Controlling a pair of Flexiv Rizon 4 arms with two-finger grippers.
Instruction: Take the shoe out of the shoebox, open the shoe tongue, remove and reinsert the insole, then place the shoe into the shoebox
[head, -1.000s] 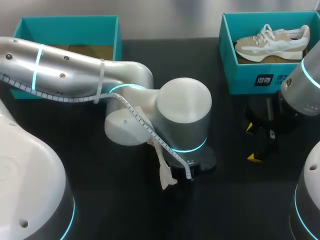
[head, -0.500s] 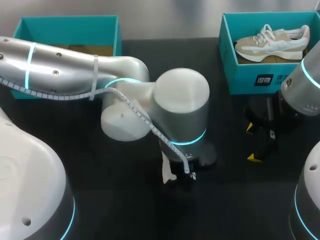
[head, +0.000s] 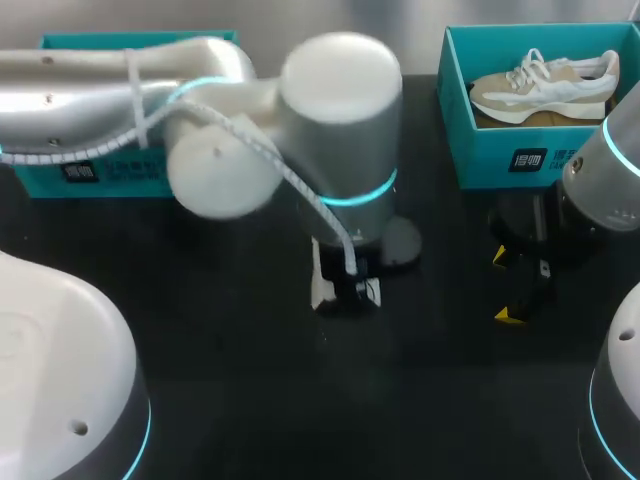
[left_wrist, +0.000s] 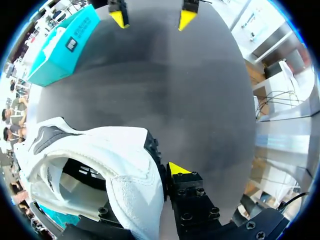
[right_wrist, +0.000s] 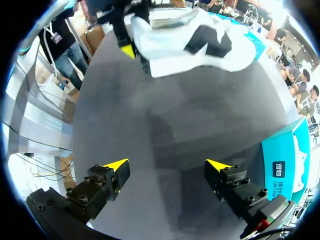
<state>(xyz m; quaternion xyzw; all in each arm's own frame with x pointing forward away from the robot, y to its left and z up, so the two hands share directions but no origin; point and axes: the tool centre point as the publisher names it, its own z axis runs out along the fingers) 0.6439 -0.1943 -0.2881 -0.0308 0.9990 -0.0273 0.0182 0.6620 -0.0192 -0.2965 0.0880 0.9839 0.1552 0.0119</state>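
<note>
Held shoe: a white low-top trainer (left_wrist: 100, 160). Its smooth, leather-like upper has stitched panels, a padded collar and a black mark on the side, and the inside of the opening looks dark.
Shoe position: in the grip of the left end effector (head: 348, 292), over the open surface (head: 250, 400), well apart from the occupied shoebox (head: 500, 150) and to its left. The sole is clear of the surface.
Left end effector: pinching the shoe's collar wall. One yellow-tipped finger presses on the outside, and the other is out of sight on the far side of the collar wall.
Right end effector (right_wrist: 167, 167): fingers spread wide with nothing between them, just in front of the occupied shoebox.
Occupied shoebox: teal cardboard, rectangular, open-topped, with a small printed label on its front wall. A beige-and-white laced sneaker (head: 545, 82) lies inside, toe toward the box's left wall.
Second shoebox (head: 100, 172): the same teal card, far to the left of the occupied shoebox and largely covered by the left arm.
Surface: matte black and even.
Hard to make out: from above, the left arm's silver wrist cylinder hides nearly all of the held shoe, leaving only a white sliver. In the left wrist view the toe is cut off, and the insole cannot be told apart from the lining.
</note>
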